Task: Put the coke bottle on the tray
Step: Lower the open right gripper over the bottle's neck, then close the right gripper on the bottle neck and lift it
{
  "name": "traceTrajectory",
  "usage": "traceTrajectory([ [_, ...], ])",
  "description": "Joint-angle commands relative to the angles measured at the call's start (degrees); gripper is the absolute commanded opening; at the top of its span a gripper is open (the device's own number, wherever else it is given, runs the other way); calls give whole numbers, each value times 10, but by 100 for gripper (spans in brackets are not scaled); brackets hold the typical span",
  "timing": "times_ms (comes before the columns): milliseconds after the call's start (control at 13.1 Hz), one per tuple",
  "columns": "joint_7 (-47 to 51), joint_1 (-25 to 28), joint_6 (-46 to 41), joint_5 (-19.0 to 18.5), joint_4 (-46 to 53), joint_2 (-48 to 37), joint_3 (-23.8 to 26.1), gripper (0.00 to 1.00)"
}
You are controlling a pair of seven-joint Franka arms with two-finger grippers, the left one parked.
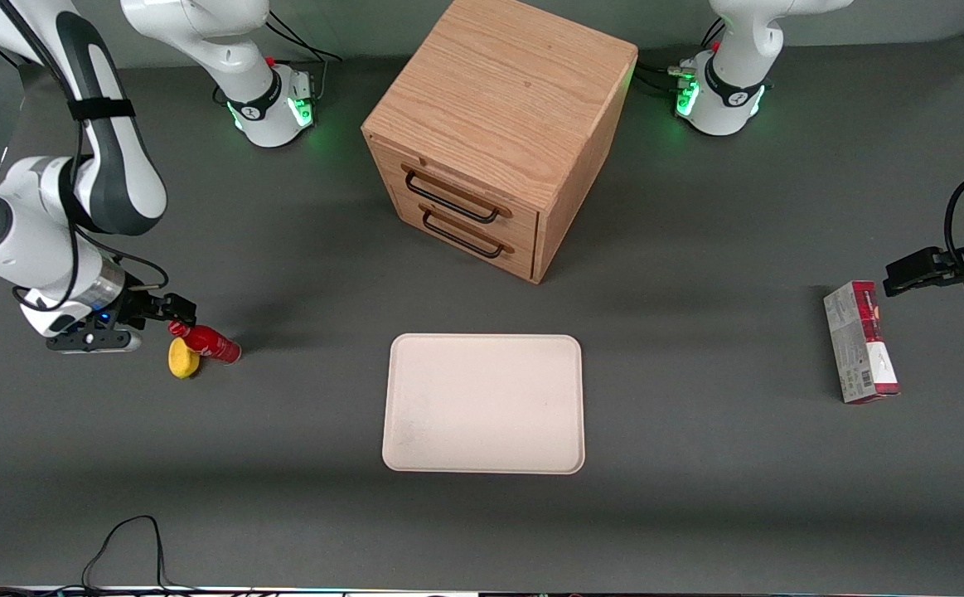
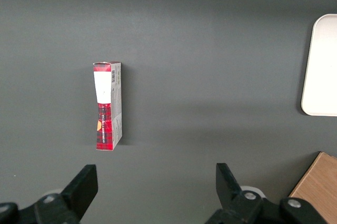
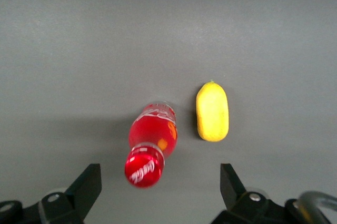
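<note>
The coke bottle (image 1: pixel 208 343) is a small red bottle with a red cap, standing on the dark table toward the working arm's end. In the right wrist view the bottle (image 3: pixel 150 144) shows cap-first, with white lettering on the cap. My right arm's gripper (image 1: pixel 176 312) is open just above it; in the wrist view the gripper (image 3: pixel 160 188) has its fingertips wide apart on either side of the cap, not touching it. The cream-white tray (image 1: pixel 483 404) lies flat and bare at the table's middle, well apart from the bottle; its corner shows in the left wrist view (image 2: pixel 322 66).
A yellow lemon-like lump (image 1: pixel 183 358) lies right beside the bottle, also in the right wrist view (image 3: pixel 212 111). A wooden drawer cabinet (image 1: pixel 498 133) stands farther from the front camera than the tray. A red-and-grey carton (image 1: pixel 859 342) lies toward the parked arm's end.
</note>
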Motion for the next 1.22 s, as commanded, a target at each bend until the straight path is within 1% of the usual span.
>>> traceTrajectory([
  [0, -10, 2, 17, 16, 2, 14, 1, 100],
  [305, -10, 2, 19, 16, 2, 19, 2, 100],
  [458, -10, 5, 19, 16, 5, 22, 3, 81],
  [610, -10, 13, 20, 16, 7, 22, 3, 57],
  [839, -12, 13, 19, 16, 8, 23, 3, 25],
  [992, -13, 12, 19, 16, 8, 23, 3, 11],
  [1144, -12, 12, 17, 16, 10, 22, 3, 10],
])
